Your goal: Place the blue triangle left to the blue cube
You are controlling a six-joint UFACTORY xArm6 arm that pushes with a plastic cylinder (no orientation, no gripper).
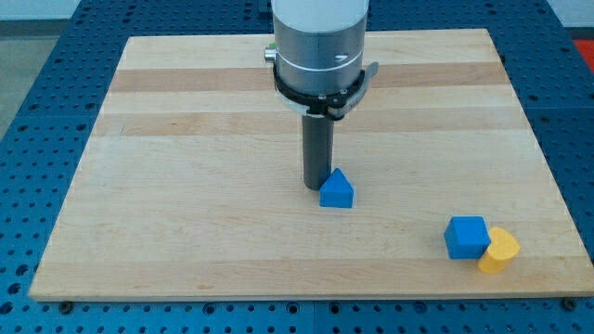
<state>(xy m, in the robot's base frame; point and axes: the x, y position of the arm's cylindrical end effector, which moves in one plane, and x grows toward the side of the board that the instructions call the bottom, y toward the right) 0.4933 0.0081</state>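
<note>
The blue triangle lies near the middle of the wooden board. My tip stands right at its left side, touching or nearly touching it. The blue cube sits toward the view's bottom right, well to the right of and below the triangle. A yellow block with a rounded shape rests against the cube's right side.
The board's bottom edge runs just below the cube and the yellow block. A blue perforated table surrounds the board. The arm's grey cylindrical body hangs over the board's top centre.
</note>
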